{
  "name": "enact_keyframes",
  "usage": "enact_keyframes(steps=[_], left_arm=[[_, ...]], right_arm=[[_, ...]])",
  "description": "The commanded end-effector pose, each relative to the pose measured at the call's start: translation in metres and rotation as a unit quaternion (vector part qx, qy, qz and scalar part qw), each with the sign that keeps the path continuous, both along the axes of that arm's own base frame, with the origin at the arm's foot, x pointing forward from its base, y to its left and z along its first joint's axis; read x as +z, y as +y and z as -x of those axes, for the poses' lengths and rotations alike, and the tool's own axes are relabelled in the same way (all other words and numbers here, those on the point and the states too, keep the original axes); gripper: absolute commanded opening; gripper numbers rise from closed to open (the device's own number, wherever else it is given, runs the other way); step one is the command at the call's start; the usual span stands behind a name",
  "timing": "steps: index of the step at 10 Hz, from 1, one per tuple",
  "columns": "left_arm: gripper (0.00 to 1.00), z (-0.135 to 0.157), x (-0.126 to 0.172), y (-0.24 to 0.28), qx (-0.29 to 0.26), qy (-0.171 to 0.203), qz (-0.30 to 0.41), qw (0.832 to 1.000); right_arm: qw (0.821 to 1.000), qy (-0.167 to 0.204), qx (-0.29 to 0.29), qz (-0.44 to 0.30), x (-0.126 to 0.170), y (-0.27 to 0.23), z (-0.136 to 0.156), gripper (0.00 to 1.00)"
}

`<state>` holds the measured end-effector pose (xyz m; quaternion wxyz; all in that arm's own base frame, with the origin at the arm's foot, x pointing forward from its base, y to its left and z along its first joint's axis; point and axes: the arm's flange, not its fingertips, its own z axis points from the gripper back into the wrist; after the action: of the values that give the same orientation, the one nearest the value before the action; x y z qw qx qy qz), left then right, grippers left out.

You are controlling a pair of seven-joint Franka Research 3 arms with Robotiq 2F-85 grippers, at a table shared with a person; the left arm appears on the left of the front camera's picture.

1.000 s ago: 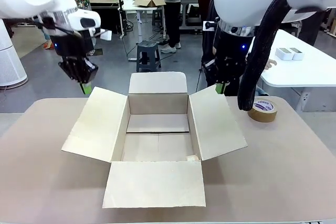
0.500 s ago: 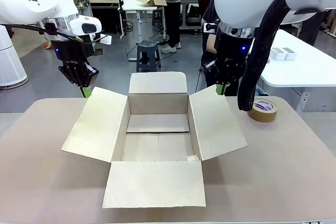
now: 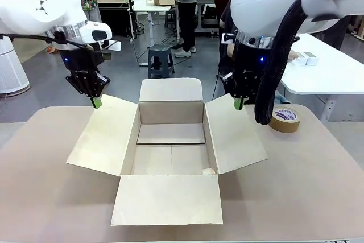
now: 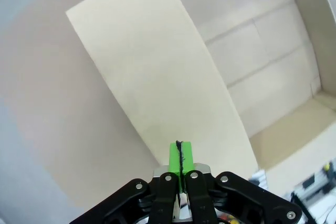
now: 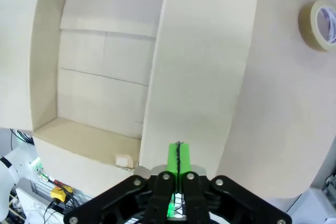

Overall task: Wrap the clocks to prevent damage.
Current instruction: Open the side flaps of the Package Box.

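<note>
Clocks: where they lie cannot be told. An open cardboard box (image 3: 170,160) sits mid-frame on a tan surface (image 3: 307,186), all four flaps spread outward. A small whitish scrap (image 3: 210,171) lies in its lower-right inner corner. Farther back, the left hand (image 3: 96,102) (image 4: 179,150) is at the far corner of the left-of-frame flap, clenched on nothing. The right hand (image 3: 238,103) (image 5: 178,156) is at the far corner of the right-of-frame flap, likewise clenched and empty. A brown tape roll (image 3: 285,119) lies at right. A stool (image 3: 160,60) stands beyond.
</note>
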<state>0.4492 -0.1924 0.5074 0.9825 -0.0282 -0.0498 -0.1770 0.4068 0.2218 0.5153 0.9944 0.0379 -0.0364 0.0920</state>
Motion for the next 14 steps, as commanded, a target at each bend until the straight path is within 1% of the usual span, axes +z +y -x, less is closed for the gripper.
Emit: enact_keyframes(steps=[1,3,5,6,8,9,10,12,14], left_arm=[[0.00,-0.009,-0.024,-0.012,0.072,-0.034,-0.022,0.997],[0.00,-0.013,-0.040,-0.018,0.112,-0.054,-0.055,0.991],[0.00,-0.014,-0.054,-0.021,0.113,-0.040,-0.092,0.989],[0.00,-0.013,-0.060,-0.021,0.111,-0.032,-0.102,0.988],[0.00,-0.013,-0.065,-0.019,0.114,-0.026,-0.098,0.988],[0.00,-0.013,-0.070,-0.017,0.119,-0.022,-0.088,0.989],[0.00,-0.013,-0.075,-0.016,0.126,-0.016,-0.080,0.989],[0.00,-0.012,-0.082,-0.012,0.140,-0.008,-0.063,0.988],[0.00,-0.010,-0.088,-0.006,0.150,0.005,-0.049,0.988]], right_arm=[[0.999,0.019,-0.038,-0.019,-0.025,0.003,-0.009,0.01],[0.998,0.028,-0.048,-0.029,-0.035,0.002,-0.014,0.01],[0.997,0.035,-0.060,-0.012,-0.050,0.001,-0.020,0.01],[0.997,0.033,-0.066,-0.007,-0.057,-0.001,-0.023,0.01],[0.996,0.017,-0.082,0.020,-0.074,-0.002,-0.028,0.01],[0.995,-0.002,-0.090,0.034,-0.087,-0.003,-0.033,0.01],[0.996,-0.007,-0.088,0.029,-0.096,-0.005,-0.037,0.01],[0.996,-0.009,-0.082,0.015,-0.108,-0.007,-0.041,0.01],[0.996,0.001,-0.082,0.019,-0.119,-0.008,-0.043,0.01]])
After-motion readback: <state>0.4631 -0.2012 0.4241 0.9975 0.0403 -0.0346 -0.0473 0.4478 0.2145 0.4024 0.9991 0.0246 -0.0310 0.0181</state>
